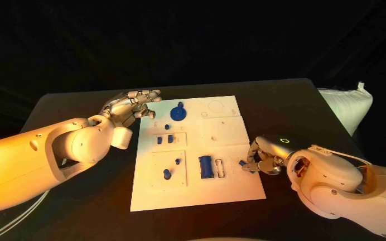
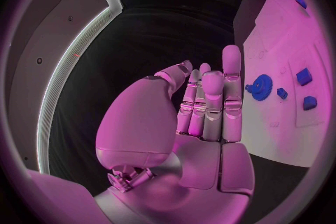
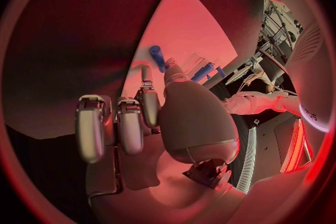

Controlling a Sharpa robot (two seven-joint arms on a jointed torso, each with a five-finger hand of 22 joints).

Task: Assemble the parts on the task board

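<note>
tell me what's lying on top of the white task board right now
Small blue parts lie on the task board: a gear, a long block and smaller pieces. The right hand covers the board's right edge, hiding what lies beneath.

A: What carries it all?

B: A black counter (image 1: 88, 207). The white task board (image 1: 229, 188) lies flat at its middle, long side running away from the robot.

A: Anything else resting on the counter itself?

B: A small blue part (image 1: 242, 163) is held in the right hand's fingers, over the task board's right edge.
</note>
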